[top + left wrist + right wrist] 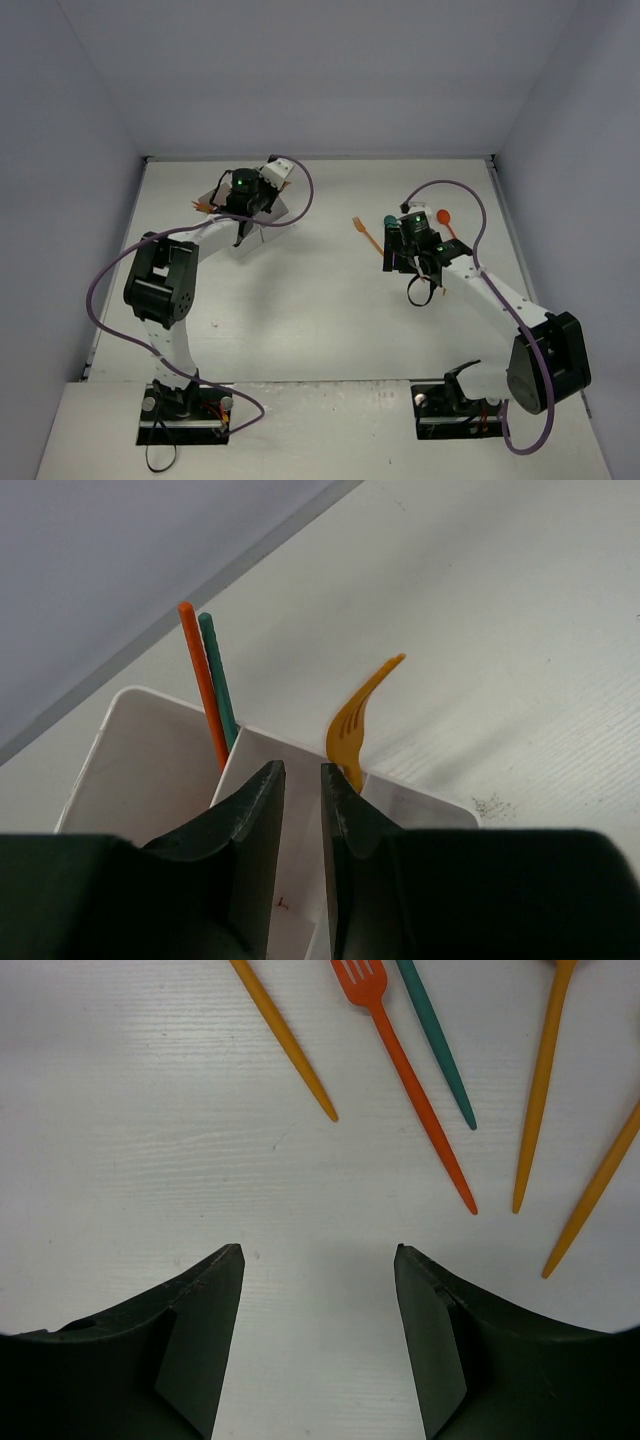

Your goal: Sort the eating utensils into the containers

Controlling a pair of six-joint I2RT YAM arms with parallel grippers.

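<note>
My left gripper (300,770) hangs over the white containers (150,750) at the back left of the table, its jaws a narrow gap apart with only the tray's white wall showing between them. An orange handle (203,685) and a teal handle (219,680) stand in one compartment. A yellow-orange fork (357,715) leans in the neighbouring compartment, just behind my right-hand finger. My right gripper (318,1250) is open and empty above the bare table. Beyond it lie an orange-red fork (405,1075), a teal handle (437,1045) and yellow-orange handles (285,1040), (540,1090).
From above, the left gripper (243,208) covers most of the containers (275,210) near the back wall. The right gripper (395,252) is at centre right, with an orange fork (365,235), a teal spoon (388,222) and a red-orange spoon (443,217) around it. Purple cables loop over both arms.
</note>
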